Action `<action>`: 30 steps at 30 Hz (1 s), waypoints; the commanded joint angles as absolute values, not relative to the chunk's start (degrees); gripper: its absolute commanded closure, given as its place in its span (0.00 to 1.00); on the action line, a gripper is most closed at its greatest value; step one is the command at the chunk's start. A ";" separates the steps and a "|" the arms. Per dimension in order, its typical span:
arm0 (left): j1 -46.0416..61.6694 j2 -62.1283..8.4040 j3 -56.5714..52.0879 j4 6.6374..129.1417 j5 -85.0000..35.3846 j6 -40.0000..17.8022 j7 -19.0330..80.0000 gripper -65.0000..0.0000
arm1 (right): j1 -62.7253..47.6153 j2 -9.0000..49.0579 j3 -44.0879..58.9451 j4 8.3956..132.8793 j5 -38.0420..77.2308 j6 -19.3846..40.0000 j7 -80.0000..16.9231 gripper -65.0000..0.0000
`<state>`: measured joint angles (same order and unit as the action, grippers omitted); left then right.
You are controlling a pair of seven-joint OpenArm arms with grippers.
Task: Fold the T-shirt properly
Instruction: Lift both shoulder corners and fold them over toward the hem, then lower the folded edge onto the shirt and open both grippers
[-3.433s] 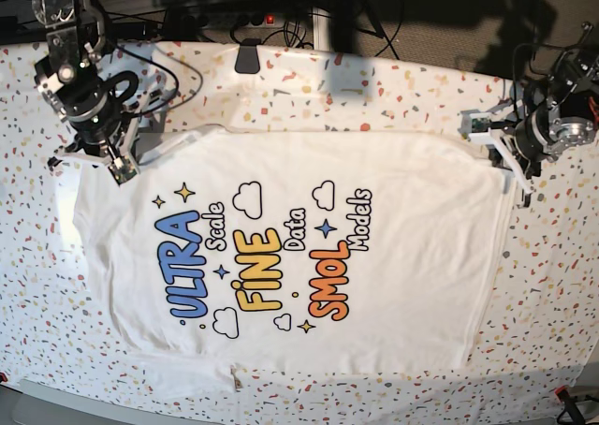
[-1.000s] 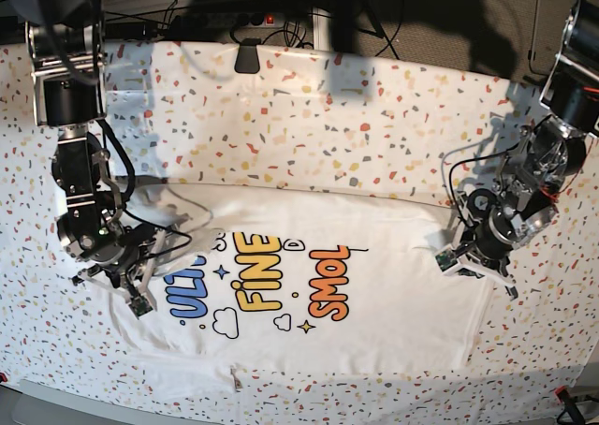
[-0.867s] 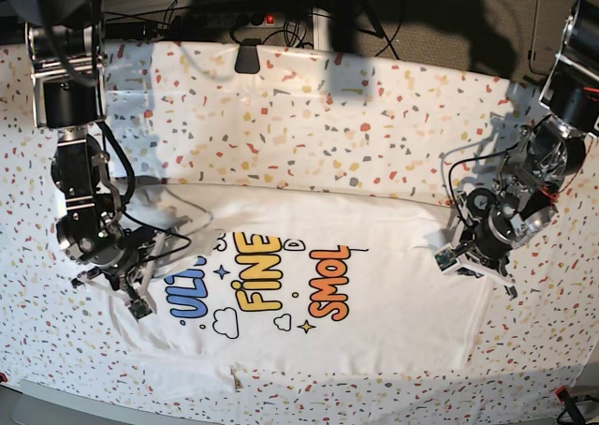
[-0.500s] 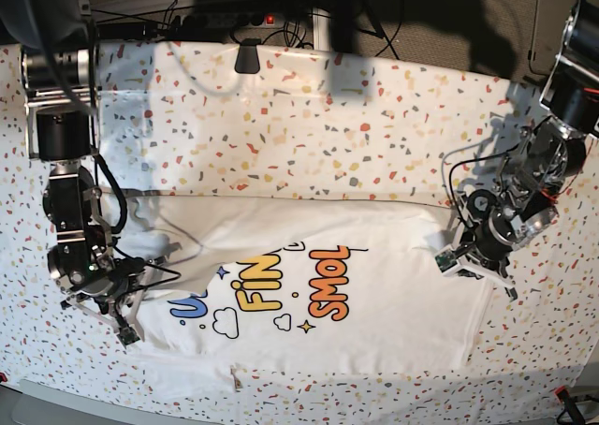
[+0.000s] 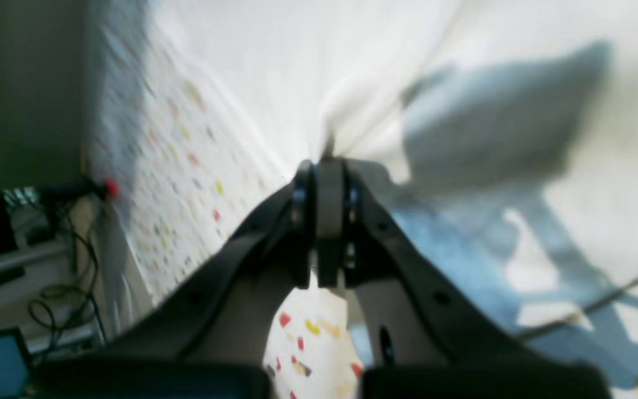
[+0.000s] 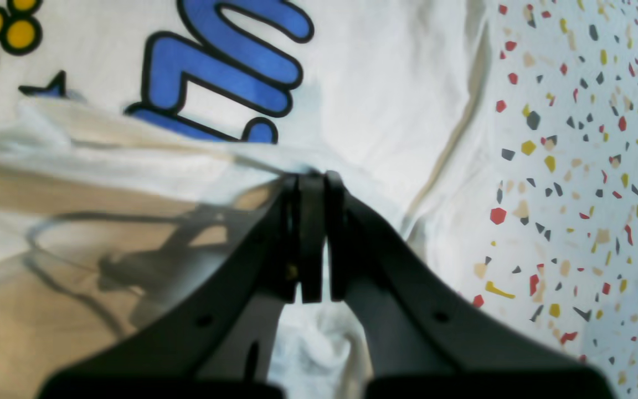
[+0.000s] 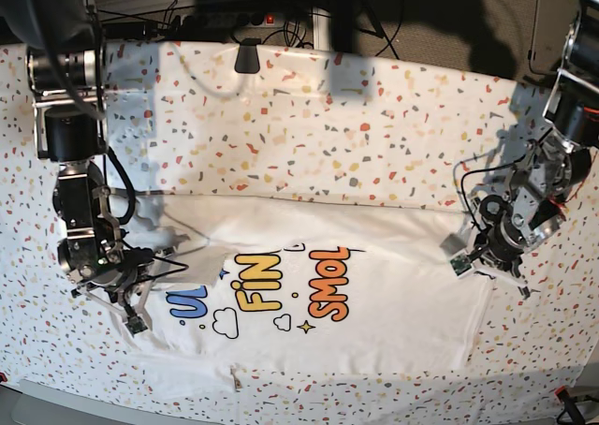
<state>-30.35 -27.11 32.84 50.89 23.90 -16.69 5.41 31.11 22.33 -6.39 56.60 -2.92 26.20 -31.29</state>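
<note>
The white T-shirt lies on the table with its far half folded toward the front, covering the top of the lettering; "FIN" and "SMOL" still show. My right gripper, at the shirt's left end, is shut on the folded edge; the right wrist view shows its jaws pinching white cloth beside blue letters. My left gripper, at the shirt's right end, is shut on the cloth; the blurred left wrist view shows its jaws closed on a white fold.
The speckled tablecloth covers the table behind and around the shirt. A black clamp sits at the back edge, with cables behind it. The table's front edge runs just below the shirt's near edge.
Both grippers have carried the shirt's far edge toward the front, over the print. In the last half second the left-hand fold shifted, showing more blue lettering, and the right-hand arm drifted slightly right.
</note>
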 commanded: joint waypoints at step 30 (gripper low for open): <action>-35.55 -26.37 32.29 44.93 23.83 -15.42 0.78 1.00 | 33.30 20.62 -6.02 57.47 -12.88 9.15 -32.36 1.00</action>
<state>-33.65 -25.69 32.73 44.25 23.90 -16.49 1.50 31.14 19.94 -6.37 56.60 -12.27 9.74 -33.45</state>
